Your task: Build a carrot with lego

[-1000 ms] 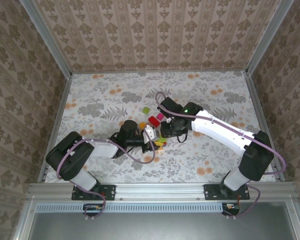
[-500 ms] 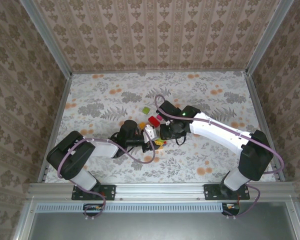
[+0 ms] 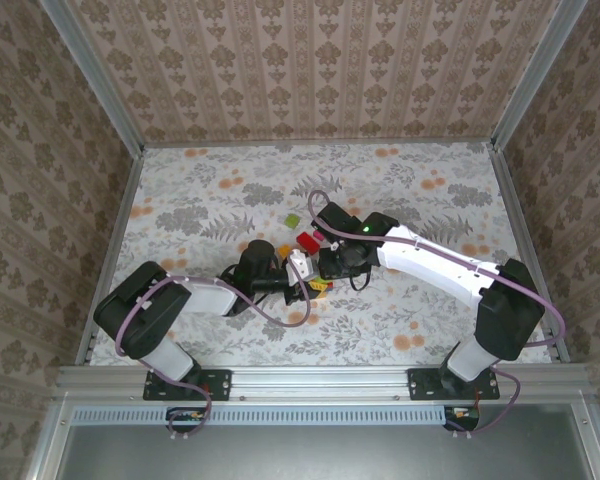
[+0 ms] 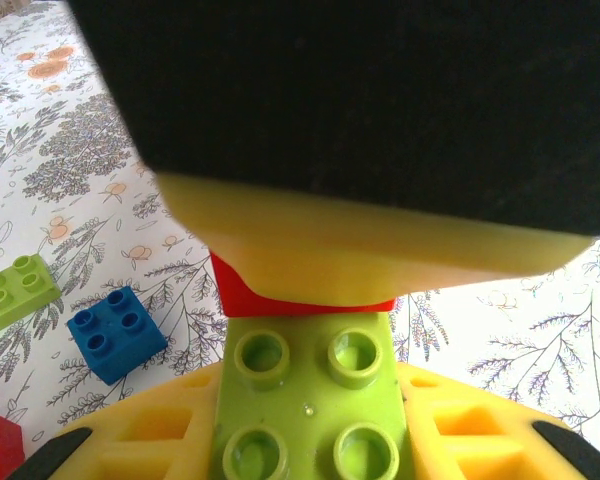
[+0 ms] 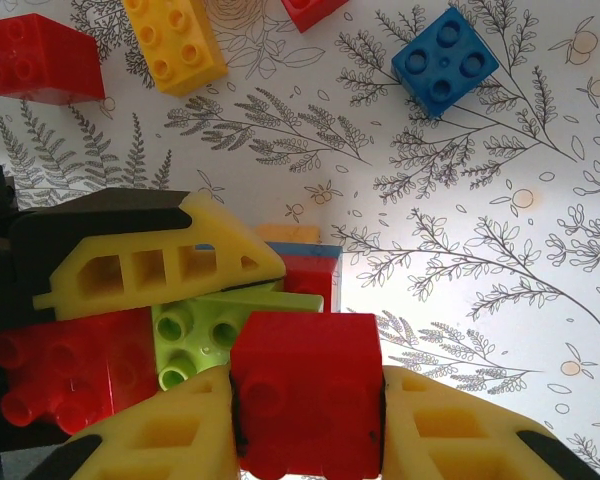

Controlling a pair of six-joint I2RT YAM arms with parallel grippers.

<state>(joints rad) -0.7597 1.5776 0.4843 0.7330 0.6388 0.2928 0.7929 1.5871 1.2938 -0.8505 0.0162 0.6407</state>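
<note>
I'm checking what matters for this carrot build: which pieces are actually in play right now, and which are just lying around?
In play: red brick gripped in the right claw; light green brick gripped in the left claw.
Lying about on the table: blue brick, yellow brick, loose red brick, green oblong brick.

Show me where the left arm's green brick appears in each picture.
Top view: a hard-to-see speck at the tip of the left end effector.
Left wrist: green brick, bottom centre.
Right wrist: lower left.
Shared landmark: the red brick beside it, gripped by the right end effector.
</note>
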